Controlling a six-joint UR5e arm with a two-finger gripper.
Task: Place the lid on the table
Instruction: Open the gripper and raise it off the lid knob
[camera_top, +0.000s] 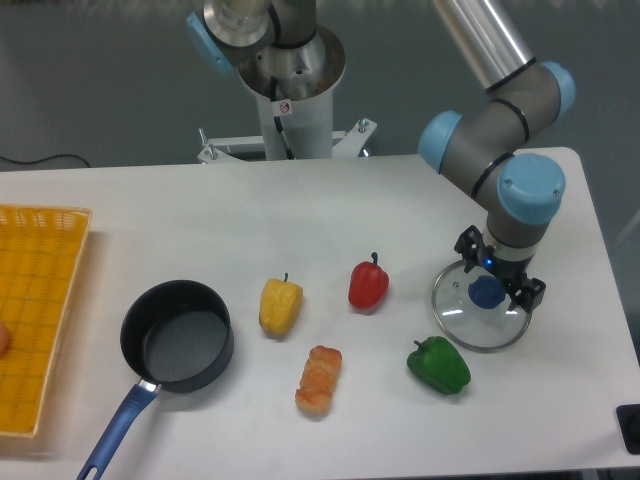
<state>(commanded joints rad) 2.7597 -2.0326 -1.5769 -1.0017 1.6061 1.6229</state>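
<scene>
My end effector (487, 291) sits directly over the blue knob of the lid (481, 310), gripper open and empty, the lid lying on the table (330, 205) beside the green pepper (439, 365), right of the red pepper (368, 285).

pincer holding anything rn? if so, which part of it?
Looks like the pincer is above the lid, its fingers open over the blue centre knob. They do not clamp it; the pincer holds nothing.
</scene>
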